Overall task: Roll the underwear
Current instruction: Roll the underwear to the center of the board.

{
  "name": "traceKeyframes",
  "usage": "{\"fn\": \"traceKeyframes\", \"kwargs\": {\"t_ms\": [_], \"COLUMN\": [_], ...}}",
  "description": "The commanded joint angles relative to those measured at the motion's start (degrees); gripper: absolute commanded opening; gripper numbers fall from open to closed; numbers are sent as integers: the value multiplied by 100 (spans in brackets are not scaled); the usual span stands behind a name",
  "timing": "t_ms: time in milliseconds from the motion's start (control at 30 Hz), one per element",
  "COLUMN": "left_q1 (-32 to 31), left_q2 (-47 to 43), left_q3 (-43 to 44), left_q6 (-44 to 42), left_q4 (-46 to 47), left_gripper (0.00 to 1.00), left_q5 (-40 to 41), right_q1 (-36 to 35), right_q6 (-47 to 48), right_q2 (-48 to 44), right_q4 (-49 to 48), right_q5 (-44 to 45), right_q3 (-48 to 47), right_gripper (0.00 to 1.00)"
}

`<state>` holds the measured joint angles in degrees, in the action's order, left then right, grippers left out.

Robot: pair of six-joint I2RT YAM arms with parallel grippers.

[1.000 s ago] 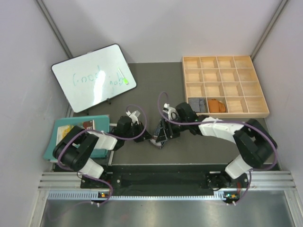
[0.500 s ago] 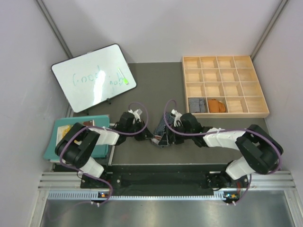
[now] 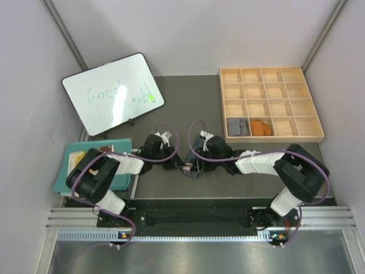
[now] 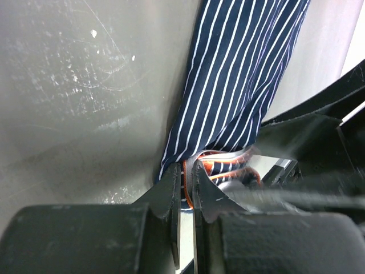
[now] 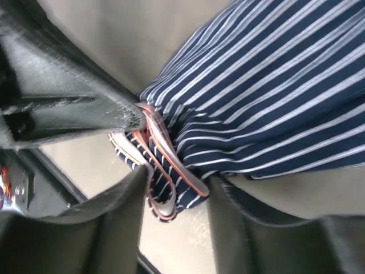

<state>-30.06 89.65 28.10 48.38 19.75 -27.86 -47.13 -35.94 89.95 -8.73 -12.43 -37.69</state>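
Note:
The dark navy white-striped underwear [image 3: 191, 166] lies bunched on the dark table between both grippers. My left gripper [image 3: 178, 163] is shut on its orange-edged waistband, seen up close in the left wrist view [image 4: 187, 171], where the striped cloth [image 4: 239, 85] stretches away. My right gripper [image 3: 200, 160] is closing around a folded bunch of the same waistband in the right wrist view [image 5: 177, 194], with the cloth [image 5: 274, 85] spreading beyond. The grey pinstriped pair [image 3: 237, 125] and the rust-orange pair [image 3: 262, 127] each sit in a tray compartment.
A wooden compartment tray [image 3: 274, 139] stands at the back right. A whiteboard [image 3: 113, 93] leans at the back left. A teal mat with a book [image 3: 71, 162] lies at the left, under the left arm. The table's front edge runs just behind the arm bases.
My right gripper has moved left and down towards the left gripper. The navy cloth still lies low in much the same long shape. The left gripper shifted slightly right.

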Motion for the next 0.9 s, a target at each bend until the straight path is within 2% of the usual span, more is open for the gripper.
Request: {"fn": "traceKeyframes", "kwargs": {"t_ms": [0,33,100,133,167,267,433,633,867], "left_q1": [-43,-43,-43,-43,-43,-43,-43,-43,-43], "left_q2": [-236,-289,-491,-570,-728,-983,-871,-668,-545], "left_q3": [-15,20,108,143,143,91,-50,-199,-322], "left_q6": [-83,-101,-136,-179,-197,-364,-724,-953,-1129], "left_q4": [-463,-550,-682,-726,-770,-806,-552,-59,213], "left_gripper": [13,18,35,41,53,65,68,68,67], "left_q5": [114,122,123,149,175,298,80,-281,-212], "right_q1": [-33,-33,-33,-33,-33,-15,169,608,784], "right_q6": [-219,-255,-299,-299,-308,-247,-238,-203,306], "right_q2": [408,435,514,541,567,690,883,1147,1472], "right_q4": [1049,1136,1216,1268,1321,1593,1691,1375,1690], "right_q5": [821,821,751,724,707,610,136,-917,-1446], "right_q3": [-124,-133,-177,-186,-229,-387,-450,-353,-651], "right_gripper": [38,28,18,9,5,0,0,0,0]}}
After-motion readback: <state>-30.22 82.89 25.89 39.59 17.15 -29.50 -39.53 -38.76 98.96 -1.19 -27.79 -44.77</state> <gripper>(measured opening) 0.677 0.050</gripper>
